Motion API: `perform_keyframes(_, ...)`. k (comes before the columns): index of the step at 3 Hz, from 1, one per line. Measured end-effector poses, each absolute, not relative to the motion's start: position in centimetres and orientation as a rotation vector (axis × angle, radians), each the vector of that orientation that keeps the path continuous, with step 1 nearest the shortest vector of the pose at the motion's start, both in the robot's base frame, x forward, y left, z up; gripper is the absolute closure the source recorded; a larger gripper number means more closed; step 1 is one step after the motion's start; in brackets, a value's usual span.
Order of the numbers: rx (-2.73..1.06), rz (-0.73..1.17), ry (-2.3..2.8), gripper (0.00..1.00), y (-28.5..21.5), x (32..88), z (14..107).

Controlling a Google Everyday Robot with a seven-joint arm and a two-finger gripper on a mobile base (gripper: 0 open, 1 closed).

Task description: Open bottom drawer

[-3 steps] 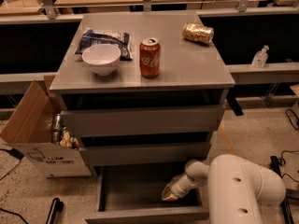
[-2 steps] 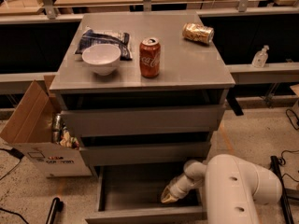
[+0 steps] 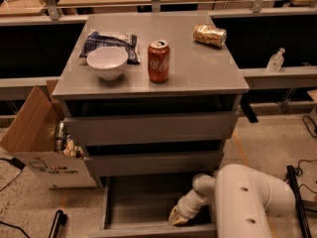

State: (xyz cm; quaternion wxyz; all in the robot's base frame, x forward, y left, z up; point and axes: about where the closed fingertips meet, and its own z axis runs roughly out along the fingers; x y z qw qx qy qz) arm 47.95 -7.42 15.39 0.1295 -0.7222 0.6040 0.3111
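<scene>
The bottom drawer (image 3: 143,202) of the grey cabinet is pulled out toward me, and its grey tray shows from above. Its slim flat front (image 3: 153,230) lies at the bottom edge of the view. My gripper (image 3: 177,217) is low inside the drawer at its front right, just behind the front panel. The white arm (image 3: 247,202) reaches in from the right. The two taller drawer fronts (image 3: 148,128) above are pushed in.
On the cabinet top (image 3: 208,68) stand a white bowl (image 3: 107,61), a red cola can (image 3: 158,60), a blue snack bag (image 3: 109,41) and a gold can (image 3: 210,34) on its side. An open cardboard box (image 3: 39,143) of cans stands at the left. Cables lie at the right.
The arm and gripper have shifted very slightly left and toward me. The drawer stands slightly further open than before.
</scene>
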Motion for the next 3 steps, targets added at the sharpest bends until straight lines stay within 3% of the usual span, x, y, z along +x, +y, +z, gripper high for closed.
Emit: perform_keyframes(3, -1.917, 1.067, 1.728, 1.00, -8.5, 44.1, 19.5)
